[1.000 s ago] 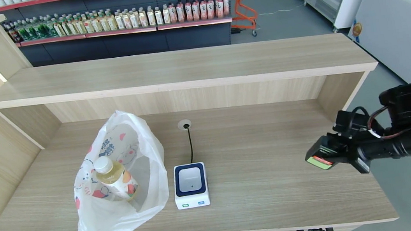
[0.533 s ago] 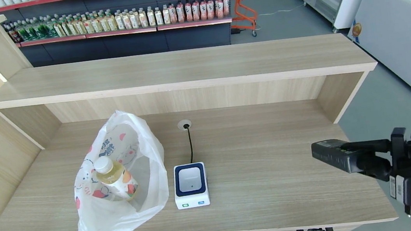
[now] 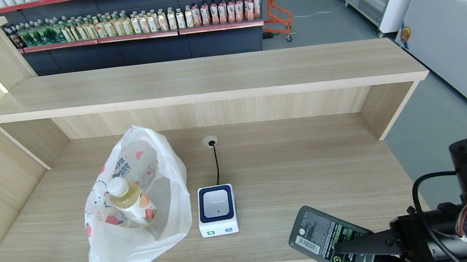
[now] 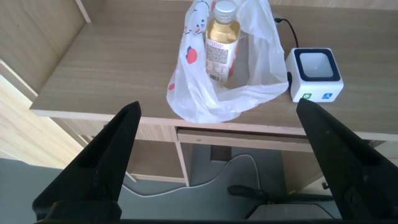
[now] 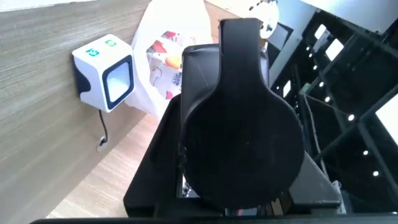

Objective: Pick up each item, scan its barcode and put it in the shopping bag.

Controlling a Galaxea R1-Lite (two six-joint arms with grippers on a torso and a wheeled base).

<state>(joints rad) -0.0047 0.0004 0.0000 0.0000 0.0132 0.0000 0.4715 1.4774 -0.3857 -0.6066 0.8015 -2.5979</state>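
A white printed shopping bag (image 3: 139,231) stands open on the left of the wooden counter (image 3: 309,170), with a tea bottle (image 3: 130,202) upright inside it. To its right sits the white barcode scanner (image 3: 217,209), its window facing up. My right gripper (image 3: 357,247) is shut on a flat dark package (image 3: 320,235), held over the counter's front edge to the right of the scanner, label and barcode side up. The right wrist view has that package (image 5: 194,74) with the scanner (image 5: 102,78) and bag (image 5: 163,59) beyond. My left gripper (image 4: 214,174) hangs open above the counter front, before the bag (image 4: 233,93).
A raised shelf (image 3: 200,79) runs along the back of the counter, with side walls at both ends. The scanner's cable (image 3: 216,162) leads to a hole in the counter top. Store shelves and freezers stand beyond.
My right arm has swung up and left from the counter's right end to its front edge, turning the package so its label side faces up. Bag, bottle and scanner have not moved.
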